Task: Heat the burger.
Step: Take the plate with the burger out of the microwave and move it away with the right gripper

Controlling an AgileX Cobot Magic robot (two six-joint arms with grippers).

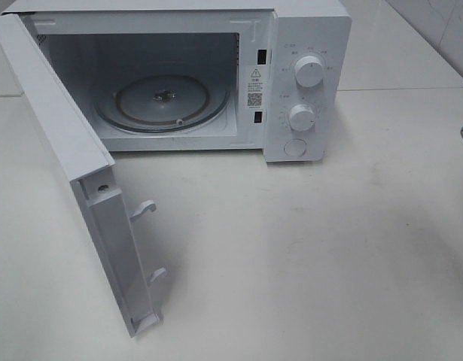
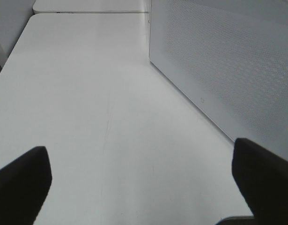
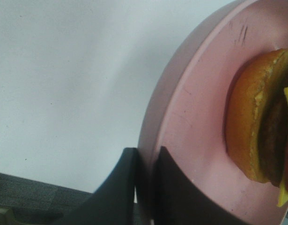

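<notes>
a pale worktop (image 1: pixel 306 248) carries a microwave (image 1: pixel 306 83) at upper frame, door (image 1: pixel 80 180) swung wide, ready for loading. right fingers (image 3: pixel 144 183) pinch the pink plate (image 3: pixel 190 131) rim, carrying the burger (image 3: pixel 261 122); left fingers (image 2: pixel 22 183) gape, holding nothing.

Setting: bare test bench arranged as a mock kitchen station, not a lived-in home kitchen.

A white microwave (image 1: pixel 216 75) occupies the upper half of the overhead frame, its door (image 1: pixel 80 180) swung wide toward the lower left, glass turntable (image 1: pixel 163 101) exposed, two dials (image 1: pixel 306 94) at upper right. It stands on a plain white worktop (image 1: pixel 329 248); a second white surface abuts at upper right, with tiled wall in the corner.
</notes>
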